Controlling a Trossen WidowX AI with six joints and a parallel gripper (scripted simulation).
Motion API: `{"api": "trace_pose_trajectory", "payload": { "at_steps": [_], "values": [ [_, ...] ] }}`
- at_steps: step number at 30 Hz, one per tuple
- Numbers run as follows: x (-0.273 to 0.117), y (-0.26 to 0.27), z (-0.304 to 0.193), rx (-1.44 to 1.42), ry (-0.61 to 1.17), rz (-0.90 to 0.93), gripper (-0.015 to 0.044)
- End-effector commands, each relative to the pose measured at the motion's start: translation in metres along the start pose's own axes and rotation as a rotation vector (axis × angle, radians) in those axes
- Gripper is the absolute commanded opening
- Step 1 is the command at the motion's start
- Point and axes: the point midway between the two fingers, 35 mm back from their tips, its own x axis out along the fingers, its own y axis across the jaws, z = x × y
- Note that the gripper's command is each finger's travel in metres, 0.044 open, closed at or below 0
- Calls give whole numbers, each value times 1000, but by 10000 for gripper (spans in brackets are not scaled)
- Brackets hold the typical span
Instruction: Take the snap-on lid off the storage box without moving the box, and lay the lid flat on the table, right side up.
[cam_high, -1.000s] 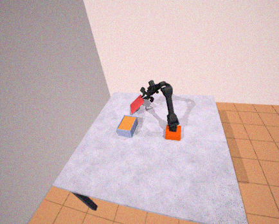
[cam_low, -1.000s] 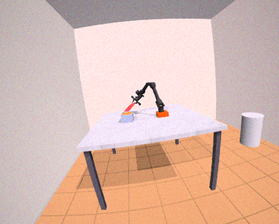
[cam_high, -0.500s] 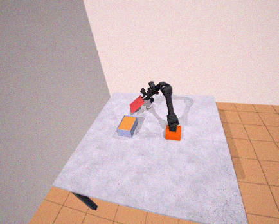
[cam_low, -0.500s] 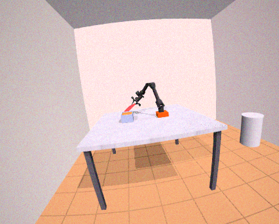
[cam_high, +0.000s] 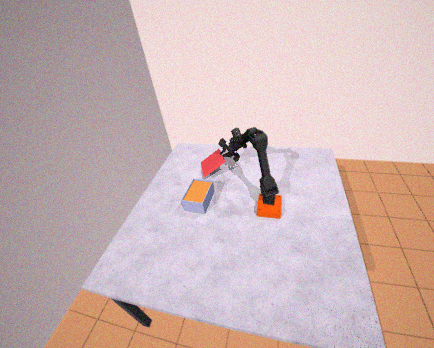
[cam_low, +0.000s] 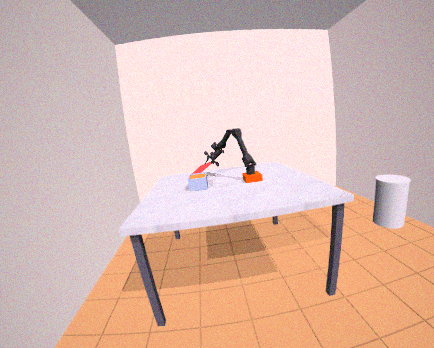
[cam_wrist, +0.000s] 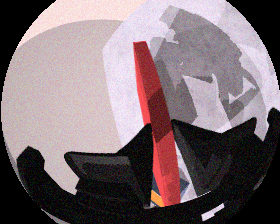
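The storage box (cam_high: 196, 205) (cam_low: 198, 183) stands on the table (cam_high: 280, 270) (cam_low: 240, 207) at the left, its orange top side without the lid. Next, just beyond the box, is the red lid (cam_high: 213, 163) (cam_low: 202, 168) (cam_wrist: 159, 120), which is tilted and apart from it. The gripper (cam_high: 224, 152) (cam_low: 210, 160) (cam_wrist: 161, 125) is pinching this lid at its edge. To the right, the black arm (cam_high: 263, 157) (cam_low: 242, 145) rises from an orange base (cam_high: 262, 214) (cam_low: 257, 178).

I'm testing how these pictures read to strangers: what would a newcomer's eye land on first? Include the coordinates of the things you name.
Probably the red lid (cam_high: 213, 164) (cam_low: 202, 168) (cam_wrist: 159, 115), held tilted in the gripper's fingers above the table (cam_high: 240, 270) (cam_low: 240, 205). Next, the orange base (cam_high: 262, 212) (cam_low: 252, 177) under the black arm (cam_high: 264, 160) (cam_low: 242, 144), and the blue box (cam_high: 195, 206) (cam_low: 198, 184) with its orange top face, standing near the lid.
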Motion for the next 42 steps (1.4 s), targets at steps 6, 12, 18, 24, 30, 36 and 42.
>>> {"api": "trace_pose_trajectory", "payload": {
  "at_steps": [6, 12, 18, 24, 30, 36, 42],
  "values": [
    [14, -20, -8, 23, 24, -31, 0],
    [17, -24, -9, 23, 24, -31, 0],
    [20, -28, -9, 23, 24, -31, 0],
    [23, -31, -9, 23, 25, -31, 0],
    [26, -35, -9, 23, 25, -31, 0],
    [29, -39, -9, 23, 25, -31, 0],
    [32, -43, -9, 23, 25, -31, 0]
  ]
}}
